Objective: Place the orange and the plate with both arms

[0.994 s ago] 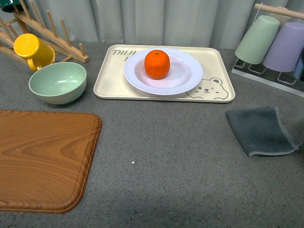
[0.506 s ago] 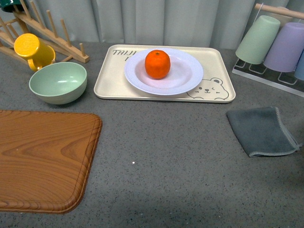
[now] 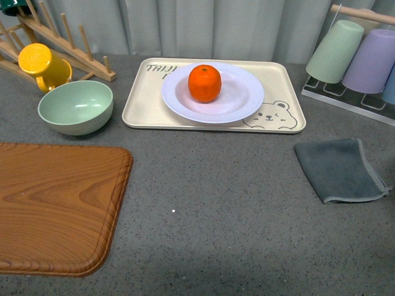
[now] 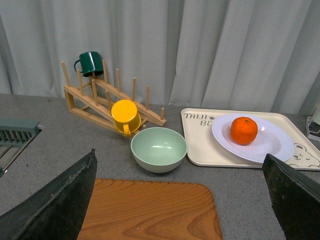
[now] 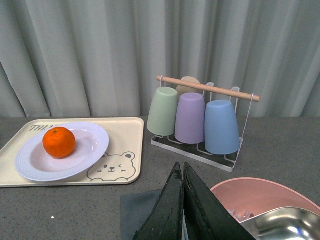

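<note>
A pale pleated curtain (image 3: 203, 24) closes off the back of the grey speckled surface (image 3: 222, 209) in front of me. Taking the beige bear tray (image 3: 143, 105) as my landmark: the white ridged plate (image 3: 244, 98) lies on it, toward its far side, and the orange (image 3: 204, 83) sits on the plate, a little off its centre, stem mark up. Just beside the tray's left edge stands the pale green bowl (image 3: 75, 106), and behind the bowl a yellow mug (image 3: 42, 65) hangs on the wooden peg rack (image 3: 74, 52), with a dark green mug (image 4: 90, 63) higher on the same rack. On the tray's right, apart from it, a wire stand holds upturned cups: green (image 3: 334, 52), lilac (image 3: 372, 60) and blue (image 5: 221, 126). A grey cloth (image 3: 339, 169) lies nearer me than the tray, off its right corner; a wooden cutting board (image 3: 55, 203) lies nearer me off its left.

My left claw (image 4: 180, 200) is spread wide, well short of the tray, gripping nothing. My right claw (image 5: 183, 200) has its fingers pressed together, empty, above the cloth, beside a pink bowl (image 5: 255, 192).
</note>
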You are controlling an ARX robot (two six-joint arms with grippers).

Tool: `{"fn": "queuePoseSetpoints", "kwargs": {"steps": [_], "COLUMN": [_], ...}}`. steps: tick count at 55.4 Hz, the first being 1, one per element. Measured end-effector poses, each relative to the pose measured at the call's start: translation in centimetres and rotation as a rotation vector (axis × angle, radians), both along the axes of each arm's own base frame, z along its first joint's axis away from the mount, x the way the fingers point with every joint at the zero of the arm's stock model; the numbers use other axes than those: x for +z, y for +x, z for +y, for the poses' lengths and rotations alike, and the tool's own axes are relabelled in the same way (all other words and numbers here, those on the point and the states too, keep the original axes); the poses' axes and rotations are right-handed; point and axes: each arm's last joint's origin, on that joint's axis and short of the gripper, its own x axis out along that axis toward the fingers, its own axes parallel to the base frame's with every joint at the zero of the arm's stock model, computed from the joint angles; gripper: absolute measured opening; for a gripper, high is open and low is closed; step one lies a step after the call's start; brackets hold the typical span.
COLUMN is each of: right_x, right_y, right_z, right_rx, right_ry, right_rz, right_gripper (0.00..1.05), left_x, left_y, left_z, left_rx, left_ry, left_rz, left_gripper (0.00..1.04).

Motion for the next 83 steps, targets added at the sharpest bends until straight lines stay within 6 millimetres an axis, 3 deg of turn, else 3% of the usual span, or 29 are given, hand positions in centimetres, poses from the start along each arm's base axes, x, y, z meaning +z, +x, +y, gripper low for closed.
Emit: {"fn": "queuePoseSetpoints", "kwargs": {"steps": [80, 83], "right_x": [0.3, 0.3], "right_y": [-4.5, -4.5], "right_z": [0.0, 0.0], "right_rx": [0.003, 0.003], "right_ry": [-0.001, -0.001], "right_rz": [-0.019, -0.019], "right_gripper": [0.01, 0.08], "left_x": [0.0, 0.0], "left_y": [0.0, 0.0], "left_z": [0.0, 0.0], "left_rx": [0.000, 0.000], "left_ry": [0.000, 0.000], "left_rz": [0.000, -0.001], "left_gripper": [0.98, 0.98]}}
